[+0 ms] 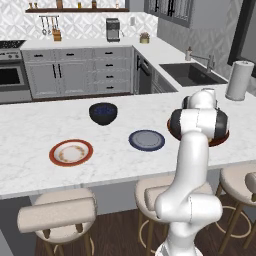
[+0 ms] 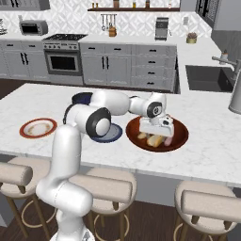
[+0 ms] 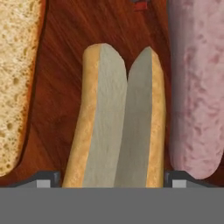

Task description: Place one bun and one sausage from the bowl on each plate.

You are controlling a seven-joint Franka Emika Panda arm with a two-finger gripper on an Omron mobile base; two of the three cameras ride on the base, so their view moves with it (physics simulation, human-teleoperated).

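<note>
My gripper (image 3: 112,178) is down in the bowl (image 2: 181,136), jaws apart astride a bun (image 3: 118,122).

The split bun lies lengthwise between my fingertips (image 3: 46,178), which stand just outside its two flanks; I cannot tell whether they touch it. Just beside the bun, on one side, lies a pink sausage (image 3: 197,87); on the other, apart from it across bare bowl floor, a second, paler bun (image 3: 17,78). The bowl sits on the bench (image 1: 30,135). Left of the bowl is the blue plate (image 1: 146,140), further left the orange-rimmed plate (image 1: 71,152); behind them stands a dark bowl (image 1: 103,113).
</note>
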